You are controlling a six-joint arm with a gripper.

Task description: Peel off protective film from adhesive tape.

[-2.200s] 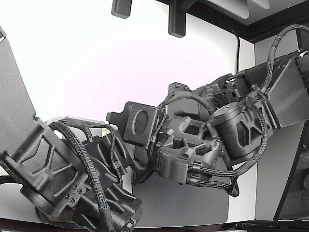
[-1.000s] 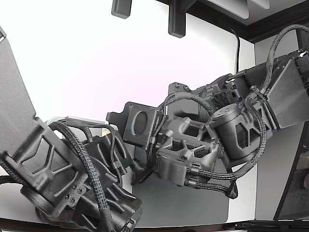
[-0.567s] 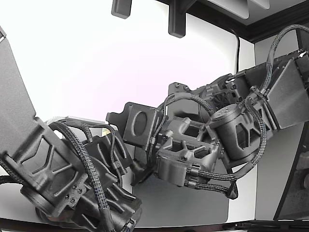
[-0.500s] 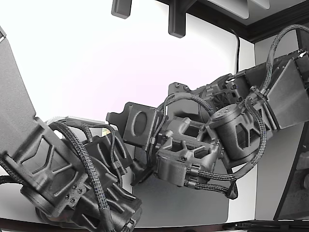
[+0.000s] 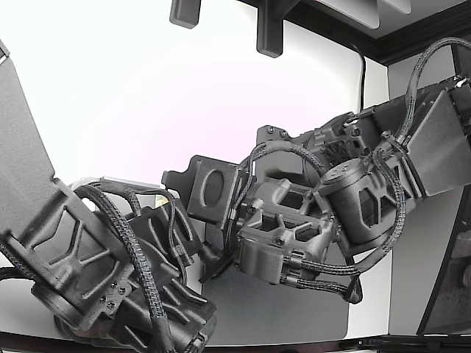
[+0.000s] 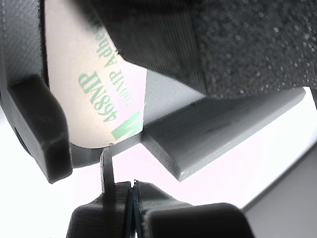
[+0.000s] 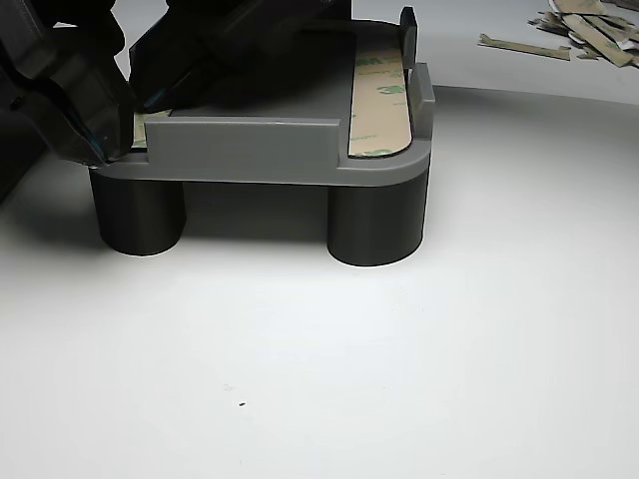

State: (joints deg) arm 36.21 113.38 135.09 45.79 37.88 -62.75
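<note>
In the wrist view the tan protective film point(image 6: 94, 84) with green print lies on its tape in a grey fixture point(image 6: 223, 129). My gripper point(image 6: 131, 191) is shut, its jaws pressed together just off the film's rounded end. A thin dark tip point(image 6: 106, 166) reaches up to that end. I cannot see any film between the jaws. In the other view my gripper point(image 7: 125, 105) sits low over the fixture's point(image 7: 250, 150) left corner, where a bit of tan strip point(image 7: 140, 125) shows. A second film-covered strip point(image 7: 381, 100) lies along the fixture's right side.
The fixture stands on dark round legs point(image 7: 377, 225) on a white table. Several peeled strips point(image 7: 579, 30) lie at the far right in the other view. In the exterior view a second arm point(image 5: 96, 272) fills the left foreground, close to my wrist point(image 5: 287, 235), above a grey mat point(image 5: 294, 309).
My wrist has shifted very slightly down and to the exterior view's left. The second arm has not moved.
</note>
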